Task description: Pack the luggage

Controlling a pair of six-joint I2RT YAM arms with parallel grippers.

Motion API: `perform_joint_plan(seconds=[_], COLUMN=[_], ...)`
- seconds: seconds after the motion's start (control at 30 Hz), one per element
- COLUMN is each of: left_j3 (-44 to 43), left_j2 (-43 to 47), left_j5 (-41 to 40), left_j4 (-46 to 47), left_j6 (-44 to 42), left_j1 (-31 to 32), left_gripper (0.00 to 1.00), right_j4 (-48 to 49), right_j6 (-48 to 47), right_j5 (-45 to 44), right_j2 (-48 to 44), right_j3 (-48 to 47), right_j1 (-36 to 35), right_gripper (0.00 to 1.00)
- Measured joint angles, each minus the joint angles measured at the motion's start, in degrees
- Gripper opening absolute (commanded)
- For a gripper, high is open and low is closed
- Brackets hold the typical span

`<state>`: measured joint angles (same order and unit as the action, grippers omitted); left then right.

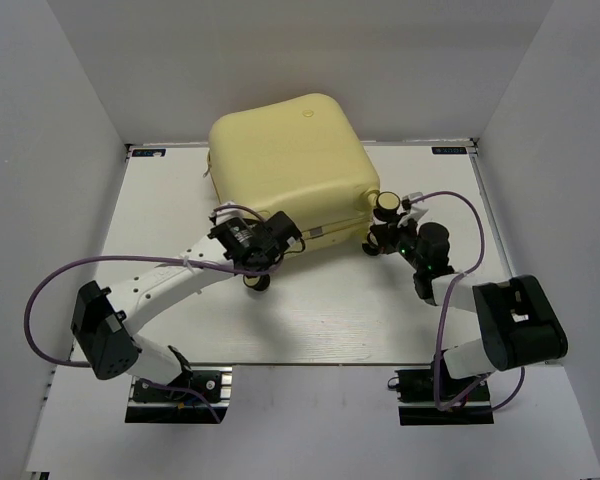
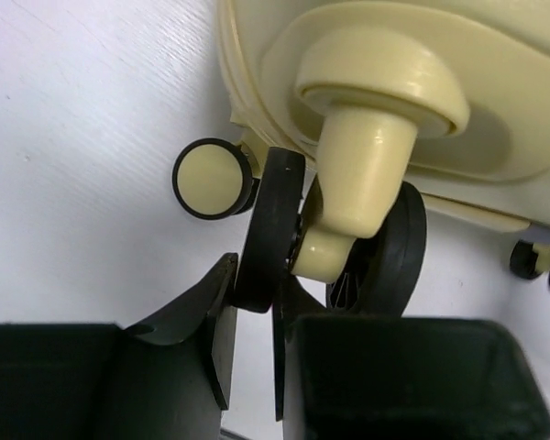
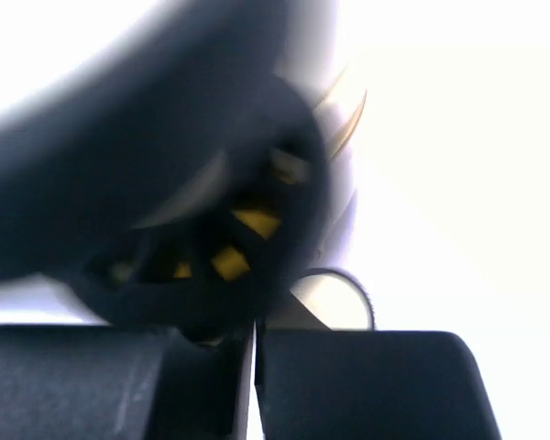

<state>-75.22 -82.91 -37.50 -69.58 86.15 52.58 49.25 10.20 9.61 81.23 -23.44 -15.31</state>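
Top external – both arms at the casters, slip risk

Luggage (image 1: pixel 280 160) lies closed, far-centre of table (image 1: pixel 310 320), wheel end facing the arm bases. Left gripper (image 2: pixel 255 280): jaws narrow, fingers (image 2: pixel 215 339) either side of the black rim of near-left caster (image 2: pixel 270 220) — look touching, can't tell if actually clamped. Right gripper (image 3: pixel 255 332): clenched, nothing betw the tips. Near-right caster (image 3: pixel 211 229) is a blur just past them.

Risks, imo: bite is on the rim edge only, and the caster prob swivels + rolls, so any pull could pop it out or skew the case. Right tips shut against a wheel can only shove, not hold.

Text: no brand/label legible. Corner tags (image 1: pixel 145 153) on table too small to read.
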Motion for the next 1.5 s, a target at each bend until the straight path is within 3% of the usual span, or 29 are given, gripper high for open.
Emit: perform_joint_plan(seconds=[0.33, 0.53, 0.83, 0.97, 1.17, 1.3, 1.43, 1.5], left_j3=[4.5, 5.7, 7.4, 4.5, -2.1, -6.1, -12.9, -18.3], left_j2=[4.2, 5.1, 4.5, -2.3, -14.4, -18.7, -22.5, -24.4], left_j5=[3.0, 5.3, 13.0, 9.0, 5.0, 5.6, 6.7, 8.4], left_j4=[4.3, 6.3, 16.5, 15.6, 17.0, 17.6, 18.0, 17.0], left_j6=[-7.0, -16.6, -36.7, -43.9, -50.0, -52.6, -55.9, -57.7], left_j1=[-13.7, -24.5, -37.6, -44.6, -54.7, -58.1, -59.6, -59.2], left_gripper=[0.0, 0.0, 0.0, 0.0, 0.0, 0.0, 0.0, 0.09], right_j4=[8.4, 10.3, 15.5, 15.8, 13.0, 9.2, 4.3, 3.2], right_j6=[3.5, 3.8, 5.1, 4.3, 1.2, -0.2, -0.9, -1.7], right_j5=[14.9, 17.9, 23.2, 21.2, 10.4, 2.4, 0.2, 0.1], right_j2=[7.5, 13.9, 29.0, 34.9, 45.3, 55.8, 66.5, 68.1], right_j3=[-2.1, -8.3, -23.3, -31.2, -47.3, -64.5, -82.7, -85.7], right_j1=[5.7, 6.7, 6.2, 5.7, 5.2, 4.2, 4.0, 3.6], right_gripper=[0.0, 0.0, 0.0, 0.0, 0.0, 0.0, 0.0, 0.0])
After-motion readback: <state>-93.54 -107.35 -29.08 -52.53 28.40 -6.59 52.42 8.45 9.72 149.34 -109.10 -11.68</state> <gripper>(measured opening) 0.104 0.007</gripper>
